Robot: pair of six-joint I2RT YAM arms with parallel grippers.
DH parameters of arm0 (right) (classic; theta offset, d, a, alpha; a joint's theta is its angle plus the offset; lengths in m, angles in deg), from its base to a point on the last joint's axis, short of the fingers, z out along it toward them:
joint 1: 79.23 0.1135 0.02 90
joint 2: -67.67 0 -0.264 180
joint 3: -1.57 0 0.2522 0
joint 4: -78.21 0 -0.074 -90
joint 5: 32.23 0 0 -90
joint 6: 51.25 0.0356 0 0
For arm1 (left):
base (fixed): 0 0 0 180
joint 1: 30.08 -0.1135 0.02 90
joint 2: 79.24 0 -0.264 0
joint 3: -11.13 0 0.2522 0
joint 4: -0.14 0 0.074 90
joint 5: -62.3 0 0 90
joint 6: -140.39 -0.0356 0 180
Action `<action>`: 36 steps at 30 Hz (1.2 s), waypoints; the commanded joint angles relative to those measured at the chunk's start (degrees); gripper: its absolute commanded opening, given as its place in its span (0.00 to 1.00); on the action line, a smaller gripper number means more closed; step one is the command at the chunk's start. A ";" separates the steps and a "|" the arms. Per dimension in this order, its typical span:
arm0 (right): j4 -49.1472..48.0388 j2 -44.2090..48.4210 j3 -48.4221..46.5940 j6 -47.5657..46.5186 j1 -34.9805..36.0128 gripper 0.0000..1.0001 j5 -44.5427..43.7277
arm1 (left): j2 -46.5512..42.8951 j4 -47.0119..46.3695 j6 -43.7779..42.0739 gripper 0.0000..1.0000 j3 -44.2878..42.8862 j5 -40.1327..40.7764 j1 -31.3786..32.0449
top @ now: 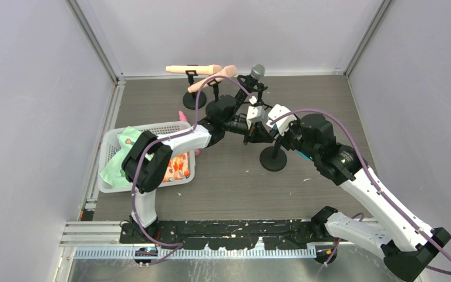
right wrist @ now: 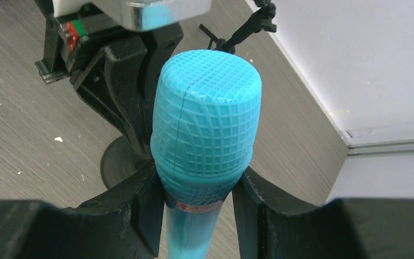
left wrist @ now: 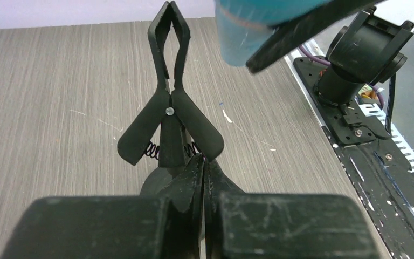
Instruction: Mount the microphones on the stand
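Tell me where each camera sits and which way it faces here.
Top external: above and behind the robot, looking down on the table; left arm and right arm show.
Left wrist: on the left arm, facing the stand's clip; its shut left gripper shows below.
Right wrist: on the right arm, looking at the blue microphone held in the right gripper.
Shared: both wrist views show the blue microphone.

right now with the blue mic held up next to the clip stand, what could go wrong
1. The black spring clip on the round-based black stand sits with jaws closed, while the left claw is shut, fingers together, low by its handles rather than squeezing both. Pressing the bright blue plastic microphone in could tip the stand.
2. The right claw grips that microphone just under its head, so it may pivot or slip when pushed.
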 commanded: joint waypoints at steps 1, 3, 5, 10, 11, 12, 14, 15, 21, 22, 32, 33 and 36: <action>-4.93 -0.66 0.75 -0.52 -1.43 0.01 3.46 | -0.53 -2.98 0.34 0.00 -2.49 -1.54 0.03; -5.55 -0.70 1.38 -0.04 -1.60 0.01 3.99 | -0.52 -3.09 0.35 0.00 -2.41 -1.58 -0.05; -6.19 -0.04 1.26 0.80 -1.65 0.01 4.28 | -0.69 -3.22 0.56 0.00 -2.31 -1.54 -0.12; -3.47 2.80 -4.04 2.48 -1.62 0.01 5.95 | -1.61 -6.57 3.89 0.41 -0.62 0.07 -1.21; -2.81 3.37 -4.90 2.64 -1.62 0.01 6.36 | -2.10 -7.56 4.36 0.54 0.25 0.85 -1.38; -2.38 4.03 -5.50 2.54 -1.59 0.01 6.61 | -2.70 -8.07 4.46 0.77 1.10 1.89 -1.52; -1.78 5.01 -5.96 1.24 -1.58 0.01 5.41 | -3.95 -7.86 4.02 0.99 2.44 3.67 -1.55; -1.52 5.21 -5.93 0.24 -1.64 0.01 4.32 | -4.54 -7.63 3.67 1.00 2.99 4.50 -1.55; -0.88 4.95 -5.25 -3.21 -1.67 0.01 0.38 | -5.42 -8.41 3.58 1.00 3.87 8.76 -1.59; -1.09 4.91 -5.04 -3.27 -1.64 0.01 0.25 | -5.21 -8.95 4.13 1.00 3.33 8.98 -1.63; -4.68 3.31 -1.67 -5.85 -2.41 0.01 -1.42 | -2.10 -13.97 10.57 1.00 -2.27 5.94 -1.42; -5.59 3.10 -1.24 -6.06 -2.56 0.01 -1.97 | -1.84 -14.78 11.30 1.00 -2.44 5.59 -1.34; -8.32 2.33 -0.14 -6.13 -3.73 0.01 -2.30 | -1.04 -15.38 11.86 1.00 -3.14 4.83 -0.89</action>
